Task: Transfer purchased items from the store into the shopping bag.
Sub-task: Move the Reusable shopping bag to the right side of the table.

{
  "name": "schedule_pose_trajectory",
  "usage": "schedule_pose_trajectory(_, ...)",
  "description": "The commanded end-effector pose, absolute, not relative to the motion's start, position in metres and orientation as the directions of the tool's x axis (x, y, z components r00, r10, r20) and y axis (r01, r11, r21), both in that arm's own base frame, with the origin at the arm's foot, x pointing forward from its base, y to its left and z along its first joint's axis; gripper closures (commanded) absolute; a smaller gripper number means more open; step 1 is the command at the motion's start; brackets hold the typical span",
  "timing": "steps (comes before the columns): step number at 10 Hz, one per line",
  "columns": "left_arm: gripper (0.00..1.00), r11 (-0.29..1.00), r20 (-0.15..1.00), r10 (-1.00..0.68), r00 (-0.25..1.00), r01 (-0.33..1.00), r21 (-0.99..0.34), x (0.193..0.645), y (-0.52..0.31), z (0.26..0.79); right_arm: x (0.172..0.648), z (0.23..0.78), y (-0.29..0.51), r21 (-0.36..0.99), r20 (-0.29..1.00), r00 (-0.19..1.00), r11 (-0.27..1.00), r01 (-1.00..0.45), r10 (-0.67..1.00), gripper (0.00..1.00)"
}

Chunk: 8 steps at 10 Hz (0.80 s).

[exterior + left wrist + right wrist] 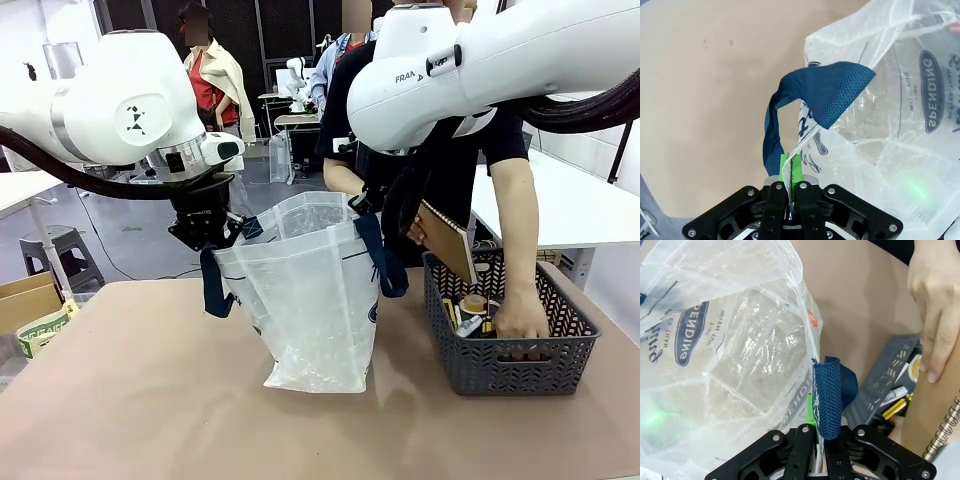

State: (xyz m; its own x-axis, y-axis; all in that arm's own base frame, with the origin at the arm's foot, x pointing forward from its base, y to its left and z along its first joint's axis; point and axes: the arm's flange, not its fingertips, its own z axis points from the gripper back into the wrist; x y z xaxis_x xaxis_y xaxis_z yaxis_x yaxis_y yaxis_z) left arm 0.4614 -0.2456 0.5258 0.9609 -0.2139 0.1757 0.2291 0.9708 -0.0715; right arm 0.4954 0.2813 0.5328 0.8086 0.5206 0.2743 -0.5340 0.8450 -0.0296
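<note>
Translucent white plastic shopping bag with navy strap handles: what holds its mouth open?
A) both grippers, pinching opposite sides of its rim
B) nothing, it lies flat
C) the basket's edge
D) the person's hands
A: the left gripper and the right gripper are each shut on the rim of the shopping bag, on opposite sides, and the bag stands upright.

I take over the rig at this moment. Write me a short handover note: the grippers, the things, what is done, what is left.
Left gripper: shut on the rim of the shopping bag, beside a navy handle.
Right gripper: shut on the opposite rim, at the other handle.
The bag stands open on the table.
Person: one hand holds a brown spiral-bound notebook above the basket; the other hand reaches into it.
Done: bag held open; no item seen inside.
Left: all items; small ones lie in the basket.
</note>
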Motion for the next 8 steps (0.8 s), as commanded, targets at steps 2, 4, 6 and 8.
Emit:
schedule_pose_trajectory(2,1.0,0.914,0.157,-0.36,0.92,0.381,-0.14,0.466,-0.236,0.53,0.489,0.536,0.279,-0.054,0.273,0.778,0.816,-0.575,0.566,1.0)
schedule_pose_trajectory(4,1.0,0.892,0.18,-0.401,0.898,0.428,-0.147,0.471,-0.233,0.529,0.489,0.536,0.28,-0.075,0.274,0.763,0.804,-0.59,0.586,1.0)
schedule_pose_trajectory(6,1.0,0.882,0.193,-0.415,0.889,0.445,-0.152,0.475,-0.229,0.53,0.489,0.535,0.281,-0.087,0.27,0.751,0.792,-0.604,0.602,1.0)
schedule_pose_trajectory(8,1.0,0.87,0.162,-0.457,0.875,0.477,-0.123,0.473,-0.228,0.528,0.49,0.533,0.282,-0.104,0.26,0.741,0.781,-0.616,0.619,1.0)
